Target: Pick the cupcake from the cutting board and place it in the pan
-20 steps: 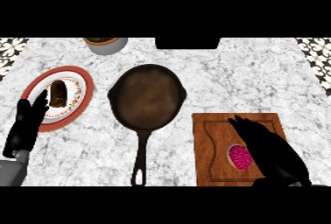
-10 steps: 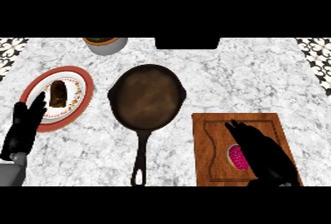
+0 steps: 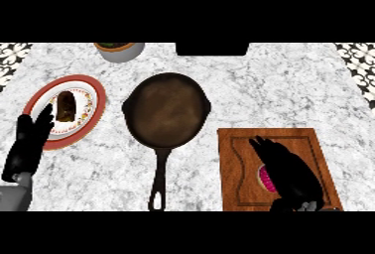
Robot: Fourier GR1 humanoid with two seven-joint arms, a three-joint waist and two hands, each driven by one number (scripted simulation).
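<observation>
The right hand hovered over the pink cupcake on the cutting board near the counter's front right corner, fingers released; grasping seemed next, then carrying to the central pan

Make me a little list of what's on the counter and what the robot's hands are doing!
pan: dark pan in the middle of the counter, nothing in it, handle toward the robot
cutting board: wooden cutting board right of the pan
cupcake: pink cupcake on the board, mostly hidden by the hand
right hand: right hand over the cupcake, fingers straight, not curled round it
left hand: left hand open, resting at the plate's lower edge
plate: red-rimmed plate at left with a brown food piece
pot: grey pot at the far edge
</observation>
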